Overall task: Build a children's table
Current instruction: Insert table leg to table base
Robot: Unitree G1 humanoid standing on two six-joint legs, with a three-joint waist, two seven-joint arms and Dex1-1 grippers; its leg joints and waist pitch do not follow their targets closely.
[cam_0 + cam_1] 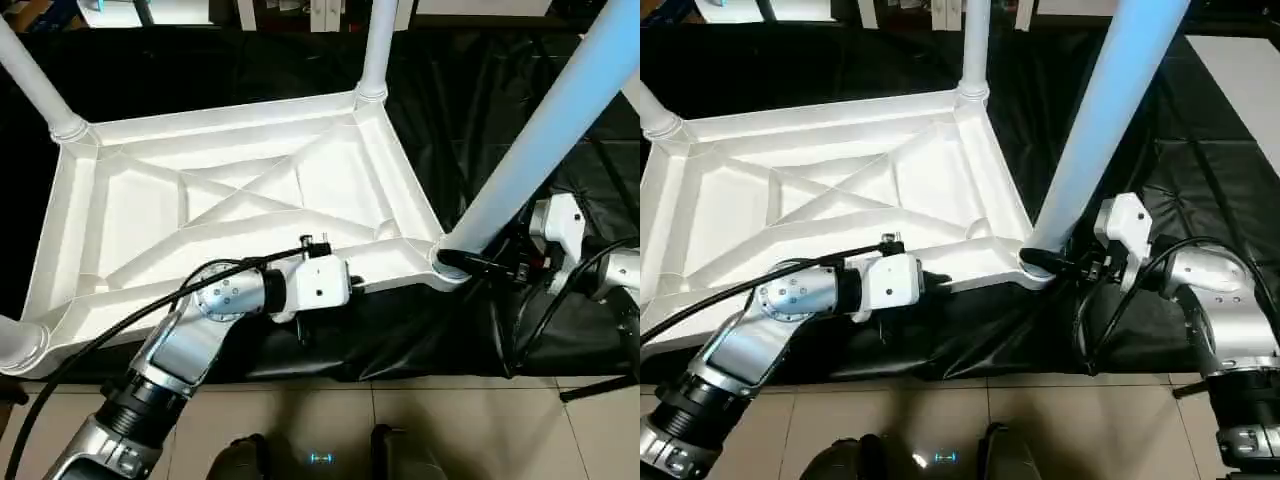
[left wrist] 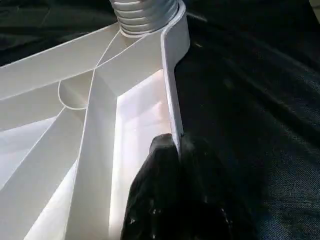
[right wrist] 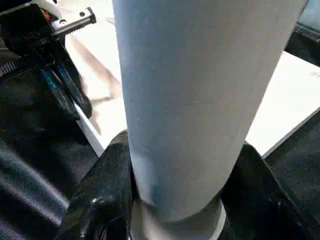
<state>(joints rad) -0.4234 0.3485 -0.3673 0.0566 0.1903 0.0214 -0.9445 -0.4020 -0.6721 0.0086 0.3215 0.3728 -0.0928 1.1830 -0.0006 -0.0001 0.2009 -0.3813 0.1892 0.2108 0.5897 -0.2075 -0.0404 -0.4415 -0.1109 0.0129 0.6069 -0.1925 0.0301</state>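
The children's table lies upside down, its white X-ribbed tabletop (image 1: 130, 215) facing up. White tube legs stand in the far-left (image 1: 35, 85), far-right (image 1: 378, 45) and near-left (image 1: 15, 345) corner sockets. A fourth leg (image 1: 540, 140) rises tilted from the near-right socket (image 1: 440, 262). My left gripper (image 1: 360, 283) is shut on the tabletop's near rim (image 2: 172, 100), one finger (image 2: 160, 165) inside the rim and one outside. My right gripper (image 1: 1045, 262) grips the near-right leg (image 3: 200, 90) just above its socket, black fingers (image 3: 107, 185) on both sides.
A black-draped work table (image 1: 480, 80) carries the tabletop, with its front edge close to me. Tiled floor (image 1: 470, 430) lies below. Black cables (image 1: 1120, 290) loop around my right wrist. White furniture legs (image 1: 320, 12) stand beyond the far edge.
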